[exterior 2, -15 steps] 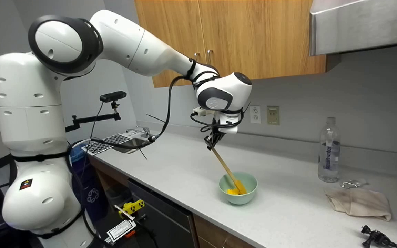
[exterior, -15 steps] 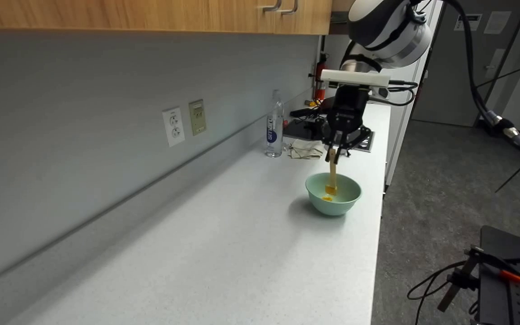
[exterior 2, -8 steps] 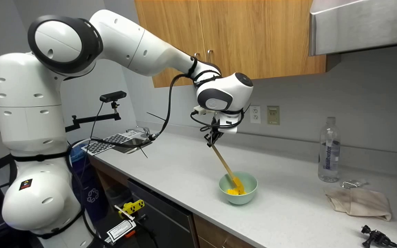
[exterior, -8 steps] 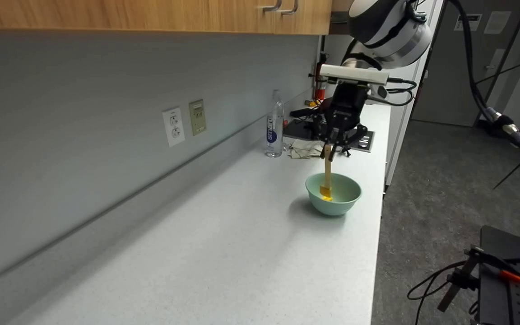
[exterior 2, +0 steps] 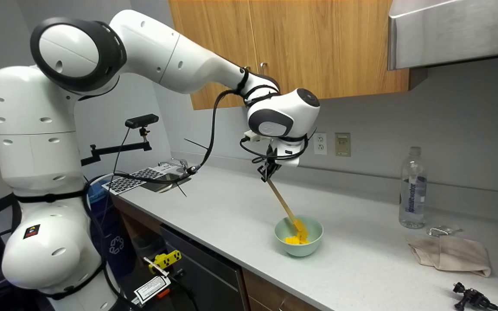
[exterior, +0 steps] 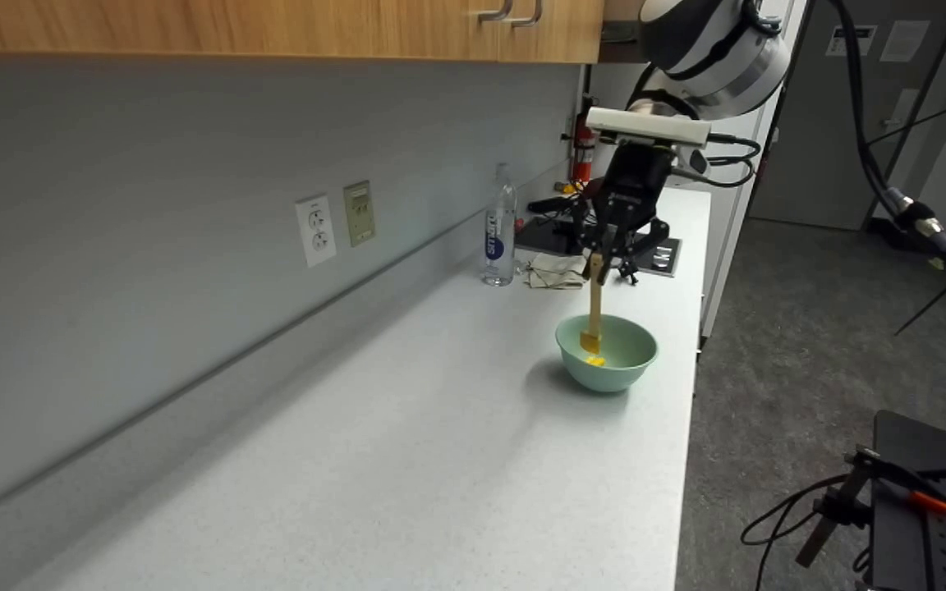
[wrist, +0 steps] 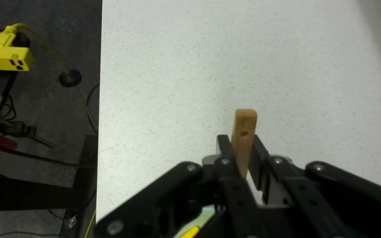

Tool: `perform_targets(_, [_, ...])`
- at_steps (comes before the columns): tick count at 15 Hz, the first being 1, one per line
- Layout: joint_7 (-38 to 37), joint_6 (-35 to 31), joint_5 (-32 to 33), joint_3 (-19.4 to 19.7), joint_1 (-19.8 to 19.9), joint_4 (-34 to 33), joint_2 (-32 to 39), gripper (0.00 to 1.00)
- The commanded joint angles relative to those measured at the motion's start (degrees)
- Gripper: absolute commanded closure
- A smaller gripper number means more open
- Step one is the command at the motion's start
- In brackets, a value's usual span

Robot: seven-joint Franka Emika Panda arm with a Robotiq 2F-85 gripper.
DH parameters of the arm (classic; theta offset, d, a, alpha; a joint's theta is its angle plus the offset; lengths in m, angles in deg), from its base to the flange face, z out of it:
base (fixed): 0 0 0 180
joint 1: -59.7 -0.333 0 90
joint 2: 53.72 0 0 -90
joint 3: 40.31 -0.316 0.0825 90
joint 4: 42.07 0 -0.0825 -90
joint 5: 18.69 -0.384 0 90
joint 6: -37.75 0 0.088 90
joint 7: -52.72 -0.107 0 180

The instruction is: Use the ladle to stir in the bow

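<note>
At the bottom of the wrist view, right of centre, the gripper [wrist: 241, 147] had its fingers nearly together, pressed against both sides of the wooden handle of the spatula [wrist: 244, 132], whose blunt end showed past the fingertips. In an exterior view the white arm [exterior 2: 197, 60] spanned the upper left of the frame, and a black jointed fitting [exterior 2: 471, 297] lay in the lower right corner. Below and right of centre, the pale green bowl [exterior 2: 299, 250] stood upright on the white counter [exterior 2: 361, 255]. The spatula slanted down to the right from the gripper, its yellow head inside the bowl; yellow pieces [exterior 2: 291, 240] lay in there too, and whether the head touched them I could not tell. Toward the right edge a folded beige cloth [exterior 2: 452, 255] lay well apart from the bowl, and behind it, to the left, a clear bottle [exterior 2: 413, 190] stood upright. Wooden cupboards [exterior 2: 339, 47] ran across the top, with a metal hood [exterior 2: 456, 34] at the upper right. On the grey wall [exterior 2: 469, 121], right of centre, were a white outlet [exterior 2: 320, 143] and, just beside it, a beige plate [exterior 2: 343, 144]. Farthest off, in an exterior view, were a red fire extinguisher [exterior: 584, 141] right of centre and a grey door [exterior: 818, 164] at the upper right
</note>
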State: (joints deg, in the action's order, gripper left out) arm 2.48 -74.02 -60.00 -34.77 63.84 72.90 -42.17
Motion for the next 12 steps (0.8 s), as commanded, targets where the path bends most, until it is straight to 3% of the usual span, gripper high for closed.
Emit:
perform_targets(1, [-2.6, -1.4, 4.2, 0.5, -0.5, 0.2, -2.1, 0.96])
perform_targets(6, [-7.5, -3.9, 11.3, 0.2, -1.0, 0.7, -3.2, 0.96])
perform_targets(12, [-6.2, -2.1, 9.7, -0.9, -0.4, 1.1, -2.7, 0.96])
